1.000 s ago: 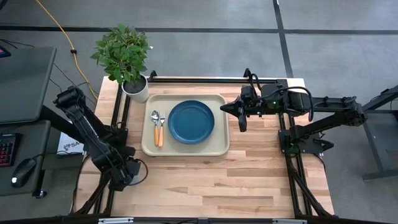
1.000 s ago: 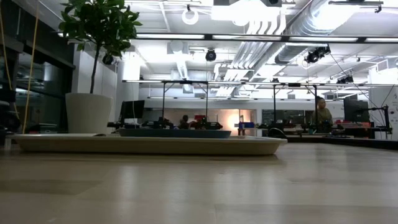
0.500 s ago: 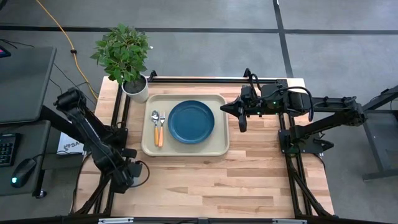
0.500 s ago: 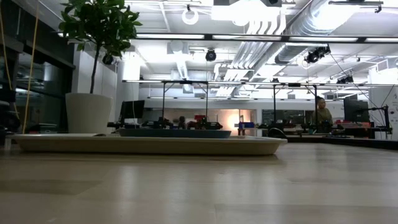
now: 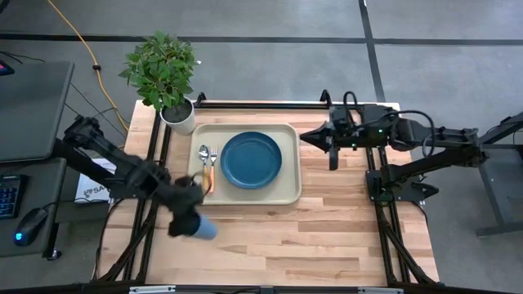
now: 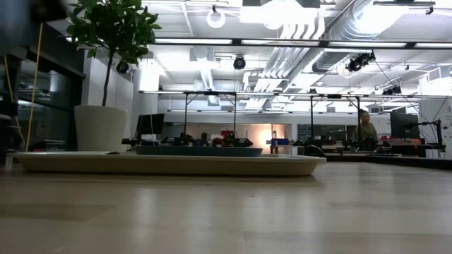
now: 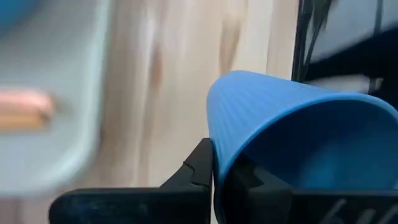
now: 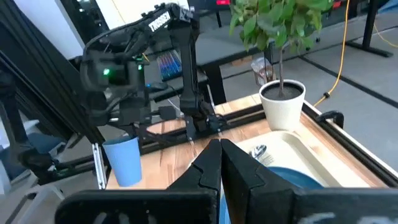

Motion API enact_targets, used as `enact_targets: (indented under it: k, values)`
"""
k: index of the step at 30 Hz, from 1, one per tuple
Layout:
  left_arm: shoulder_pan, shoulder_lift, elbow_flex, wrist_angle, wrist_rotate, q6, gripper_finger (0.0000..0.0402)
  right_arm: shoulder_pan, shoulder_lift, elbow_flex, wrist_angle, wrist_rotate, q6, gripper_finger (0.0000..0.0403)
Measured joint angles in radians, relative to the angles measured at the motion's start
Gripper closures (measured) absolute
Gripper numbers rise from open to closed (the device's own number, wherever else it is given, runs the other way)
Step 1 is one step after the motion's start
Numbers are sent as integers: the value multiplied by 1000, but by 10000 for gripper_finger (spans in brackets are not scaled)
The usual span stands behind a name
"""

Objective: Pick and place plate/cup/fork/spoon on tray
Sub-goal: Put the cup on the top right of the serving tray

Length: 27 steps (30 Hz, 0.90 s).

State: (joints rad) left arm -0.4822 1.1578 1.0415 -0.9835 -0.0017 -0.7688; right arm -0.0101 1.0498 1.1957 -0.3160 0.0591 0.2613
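Observation:
The beige tray (image 5: 282, 193) lies on the table's far left half. On it rest the dark-blue plate (image 5: 251, 159), the spoon (image 5: 203, 153) and the fork (image 5: 213, 157), side by side left of the plate. My left gripper (image 5: 188, 220) is shut on the blue cup (image 5: 204, 229) near the tray's near left corner. The cup also shows in the left wrist view (image 7: 292, 118) and the right wrist view (image 8: 124, 160). My right gripper (image 5: 331, 157) is shut and empty, right of the tray. My left gripper holds the cup by its wall at the rim (image 7: 217, 134), with one finger (image 7: 198, 167) outside and the other inside the cup. In the right wrist view the gripper comes from above and the cup (image 8: 124, 160) hangs upright below it, seemingly clear of the table.
A white plant pot (image 5: 180, 118) with a leafy plant stands at the tray's far left corner. Bare wood (image 5: 327, 237) stretches along the table's near side and right of the tray. Black rails (image 5: 270, 104) run along the table's far edge and both sides.
My left arm has risen from over the table's near left part and moved a little toward the tray, quickly, bringing the blue cup into view over the table's near left part. My right gripper has drawn back a little toward the table's right edge.

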Motion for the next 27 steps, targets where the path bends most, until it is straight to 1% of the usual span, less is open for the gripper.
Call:
enact_targets:
  k: [3, 7, 10, 13, 16, 19, 25, 27]
  values:
    - [127, 30, 117, -22, -54, 108, 401, 0, -20, 0, -2, 0, -7, 403]
    - [307, 103, 258, -20, -132, 269, 401, 0, -26, 0, -6, 0, -43, 403]
    - [434, 172, 338, -10, -173, 380, 401, 0, -19, 0, -12, 0, -54, 403]
    - [544, 245, 395, 44, -217, 466, 401, -2, -7, 0, -21, 9, -61, 403]
    - [633, 317, 430, 117, -212, 523, 401, -3, 4, 0, -39, 16, -61, 403]
    - [697, 374, 448, 169, -184, 554, 401, -3, 20, 0, -63, 22, -31, 403]
    - [800, 439, 448, 267, -87, 627, 401, -3, 79, 0, -84, 99, 76, 402]
    - [835, 451, 448, 315, -80, 655, 401, -3, 99, 0, -96, 140, 93, 402]
